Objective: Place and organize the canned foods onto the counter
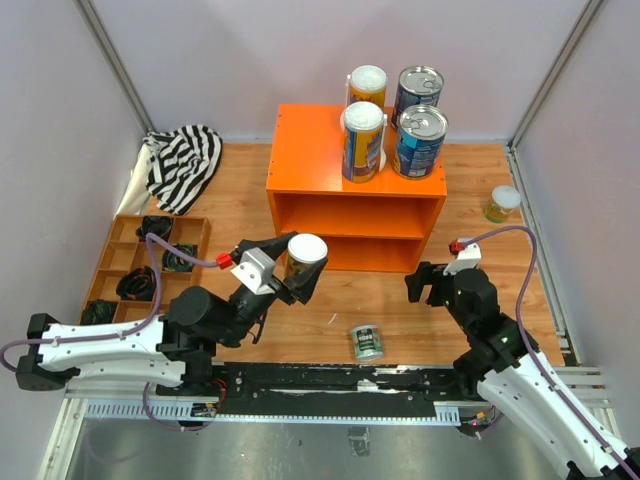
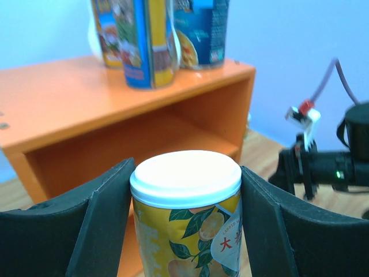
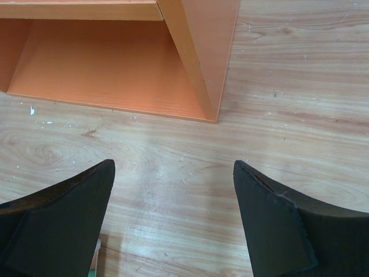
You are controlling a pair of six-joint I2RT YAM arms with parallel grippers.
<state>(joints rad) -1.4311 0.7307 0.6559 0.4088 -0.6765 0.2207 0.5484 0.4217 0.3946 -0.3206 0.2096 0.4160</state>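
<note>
My left gripper (image 1: 303, 268) is shut on a yellow-labelled can with a white lid (image 2: 185, 219), held upright in front of the orange counter (image 1: 300, 160). Its pads (image 2: 109, 213) press both sides of the can below the lid. On the counter top stand two tall yellow-and-blue cans (image 1: 362, 142) and two wide blue cans (image 1: 419, 141). A small green can (image 1: 367, 342) lies on its side on the wooden floor between the arms. Another small yellow can (image 1: 503, 204) stands at the far right. My right gripper (image 1: 425, 283) is open over bare floor by the counter's right front corner (image 3: 213, 118).
A brown compartment tray (image 1: 115, 262) with black cables sits at the left. A striped cloth (image 1: 185, 160) lies behind it. Grey walls enclose the floor on the left, back and right.
</note>
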